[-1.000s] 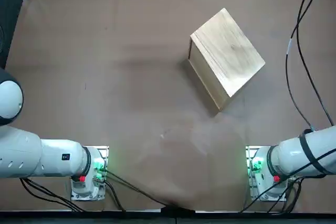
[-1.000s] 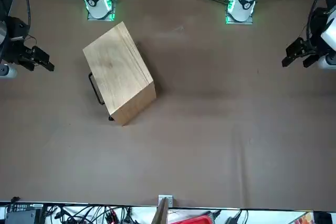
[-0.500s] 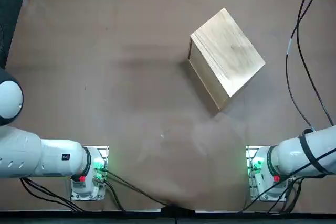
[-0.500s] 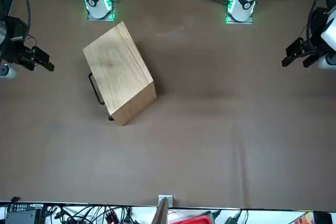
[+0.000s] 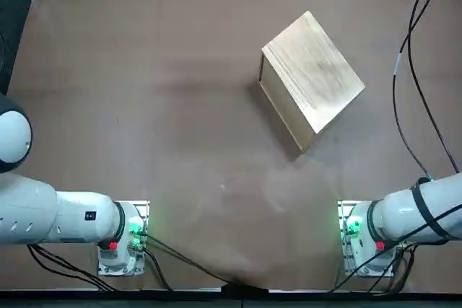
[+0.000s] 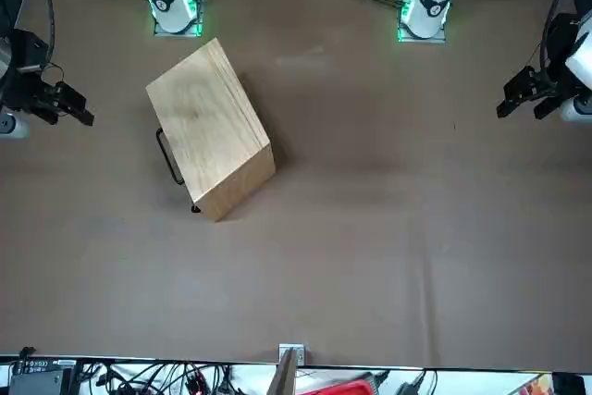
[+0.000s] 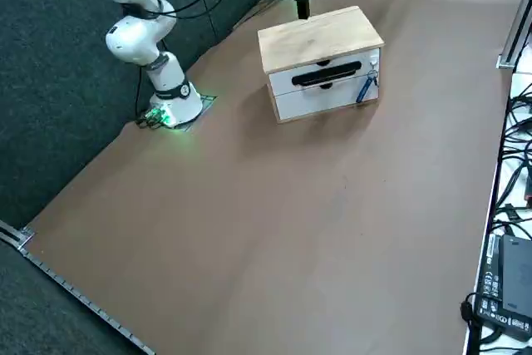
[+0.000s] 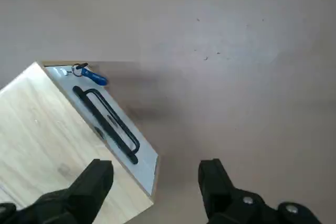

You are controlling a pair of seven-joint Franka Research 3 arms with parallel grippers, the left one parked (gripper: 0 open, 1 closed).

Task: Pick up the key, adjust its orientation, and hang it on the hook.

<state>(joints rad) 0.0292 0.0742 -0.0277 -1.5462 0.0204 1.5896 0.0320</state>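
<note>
The key [image 8: 93, 76], blue-bodied, is seen hanging by its ring on the front of the wooden box [image 8: 50, 140]. It should handle as light, stiff and perhaps slippery, best pinched by the body. The right gripper [image 8: 156, 165] is held empty, fingers spread, near the box.

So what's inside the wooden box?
Can't tell: the wooden box's top and white front hide the inside. Outside, that front has a black handle and a blue tag on a ring. The right tool, open, hovers near the box.
</note>
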